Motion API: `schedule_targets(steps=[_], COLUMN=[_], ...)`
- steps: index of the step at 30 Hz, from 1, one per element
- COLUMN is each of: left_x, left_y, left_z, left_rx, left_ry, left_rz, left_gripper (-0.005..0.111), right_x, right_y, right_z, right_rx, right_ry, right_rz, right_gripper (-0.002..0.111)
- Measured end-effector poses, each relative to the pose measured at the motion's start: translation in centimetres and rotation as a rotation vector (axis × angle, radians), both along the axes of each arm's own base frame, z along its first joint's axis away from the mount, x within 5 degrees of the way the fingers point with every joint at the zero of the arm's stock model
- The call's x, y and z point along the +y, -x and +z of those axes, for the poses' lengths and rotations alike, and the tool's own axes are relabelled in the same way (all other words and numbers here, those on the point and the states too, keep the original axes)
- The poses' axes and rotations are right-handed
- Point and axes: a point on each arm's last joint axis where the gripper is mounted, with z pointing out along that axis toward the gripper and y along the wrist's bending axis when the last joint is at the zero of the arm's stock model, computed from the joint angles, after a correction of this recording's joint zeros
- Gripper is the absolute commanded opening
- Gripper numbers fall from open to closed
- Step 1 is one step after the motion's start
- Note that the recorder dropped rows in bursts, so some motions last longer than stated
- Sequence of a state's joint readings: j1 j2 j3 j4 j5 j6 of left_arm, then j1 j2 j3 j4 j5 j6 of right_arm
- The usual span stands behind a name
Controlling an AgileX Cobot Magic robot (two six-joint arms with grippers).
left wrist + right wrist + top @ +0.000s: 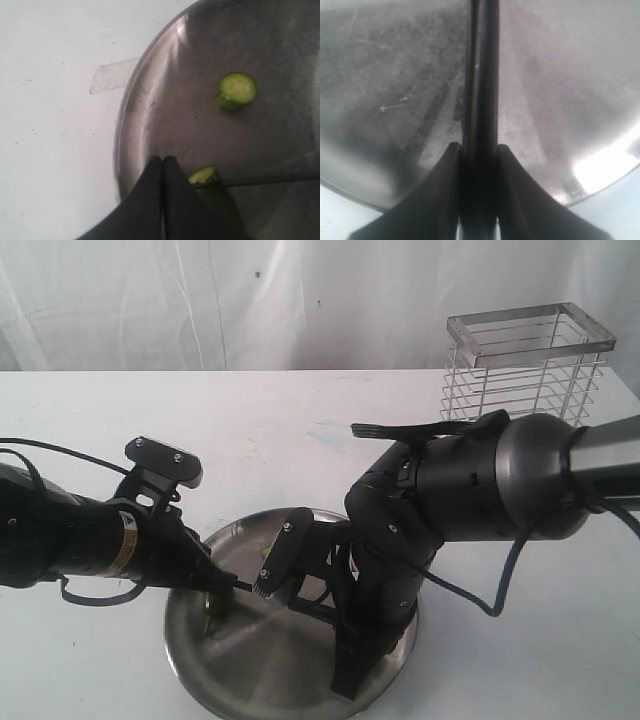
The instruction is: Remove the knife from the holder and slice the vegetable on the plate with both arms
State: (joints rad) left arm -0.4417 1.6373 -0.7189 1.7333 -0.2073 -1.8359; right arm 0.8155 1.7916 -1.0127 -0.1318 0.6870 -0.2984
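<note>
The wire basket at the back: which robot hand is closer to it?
Right. The right gripper holds the knife over the plate, nearer the basket; the left gripper is at the plate's left edge.

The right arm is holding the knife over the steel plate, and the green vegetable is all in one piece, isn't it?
Not in one piece: the left wrist view shows a round slice lying on the plate, apart from the rest of the vegetable. The right gripper does hold the knife over the plate.
</note>
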Motion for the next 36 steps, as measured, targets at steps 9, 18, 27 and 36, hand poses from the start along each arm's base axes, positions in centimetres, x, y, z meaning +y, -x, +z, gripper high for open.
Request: schedule_targets(steps=[9, 18, 27, 36], left_x=[-0.1, -0.1, -0.4, -0.7], left_y=[-0.1, -0.5, -1.0, -0.6], left_z=[-1.6, -3.3, 1.3, 2.7], left_rx=[0.047, 0.083, -0.061, -0.082], left_ry=[-0.024, -0.073, -0.006, 0.05], left_rz=[-0.014, -0.02, -0.02, -0.05], left_gripper=[0.0, 0.0, 0.0, 0.0], right_x=[0.0, -0.1, -0.1, -0.1], right_y=[0.0, 0.1, 0.1, 0.1], right_z=[0.0, 0.0, 0.0, 0.0], right_rx=[0.0, 0.011, 0.007, 0.007], right_ry=[0.0, 0.011, 0.008, 0.008], right_rz=[0.0, -0.01, -0.002, -0.002], right_gripper=[0.0, 0.0, 0.0, 0.0])
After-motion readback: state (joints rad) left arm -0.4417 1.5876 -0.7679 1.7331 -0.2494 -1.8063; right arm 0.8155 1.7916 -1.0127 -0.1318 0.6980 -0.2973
